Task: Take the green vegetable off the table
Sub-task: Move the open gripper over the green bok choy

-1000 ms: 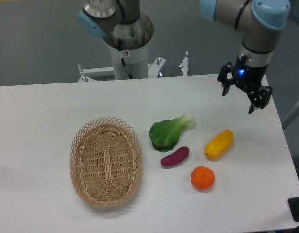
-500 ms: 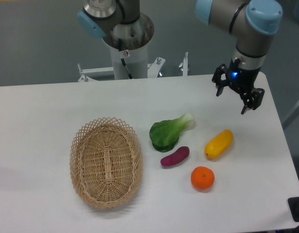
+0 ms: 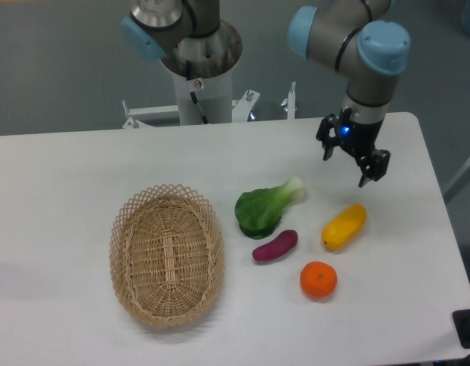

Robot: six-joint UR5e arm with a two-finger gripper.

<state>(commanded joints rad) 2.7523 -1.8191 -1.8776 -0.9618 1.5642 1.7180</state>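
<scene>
The green vegetable point(image 3: 263, 207) lies on the white table point(image 3: 67, 183) near its middle, dark leaves to the lower left and pale stem pointing up right. My gripper point(image 3: 344, 169) hangs above the table to the right of the vegetable, well apart from it. Its fingers are spread and hold nothing.
A woven oval basket point(image 3: 167, 254) sits left of the vegetable. A purple eggplant-like piece point(image 3: 275, 245) lies just below it. A yellow oblong vegetable point(image 3: 344, 226) and an orange point(image 3: 318, 280) lie to the right. The arm's base pedestal point(image 3: 198, 69) stands behind the table.
My gripper has moved left and slightly down, from near the table's right edge toward the vegetable. The objects on the table have not moved.
</scene>
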